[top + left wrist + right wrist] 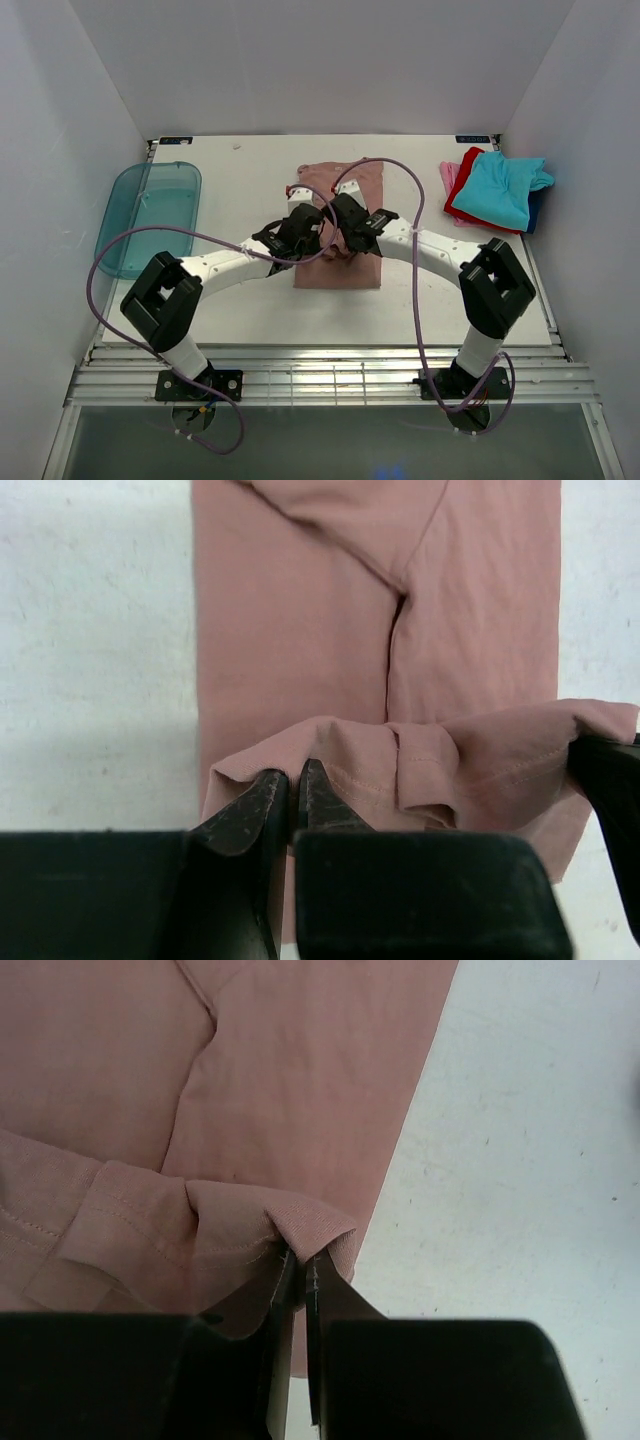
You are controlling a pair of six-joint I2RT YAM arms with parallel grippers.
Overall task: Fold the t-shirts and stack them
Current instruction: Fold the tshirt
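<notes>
Left fingers (255, 810): nearest the left wrist camera, closed on the near hem of the dusty-pink t-shirt (300, 630), close to its left corner.
Right fingers (340, 1305): pinched shut on the same hem at its right corner.
Hem: lifted off the table (250, 180) between the two grips, sagging and wrinkled in the middle, its stitched edge turned up.
Teal tray (150, 210): translucent, at the table's left edge, well apart from the cloth.
Left arm (215, 268): reaches in from the left to the shirt's near end.
Dusty-pink t-shirt: a narrow strip in the middle of the table, its far part lying flat.
Right arm (440, 250): reaches in from the right, meeting the left one over the shirt.
Far right corner: a turquoise t-shirt (495, 190) on top of a red t-shirt (466, 170), a pink t-shirt (447, 180) and a dark blue t-shirt (538, 208).
</notes>
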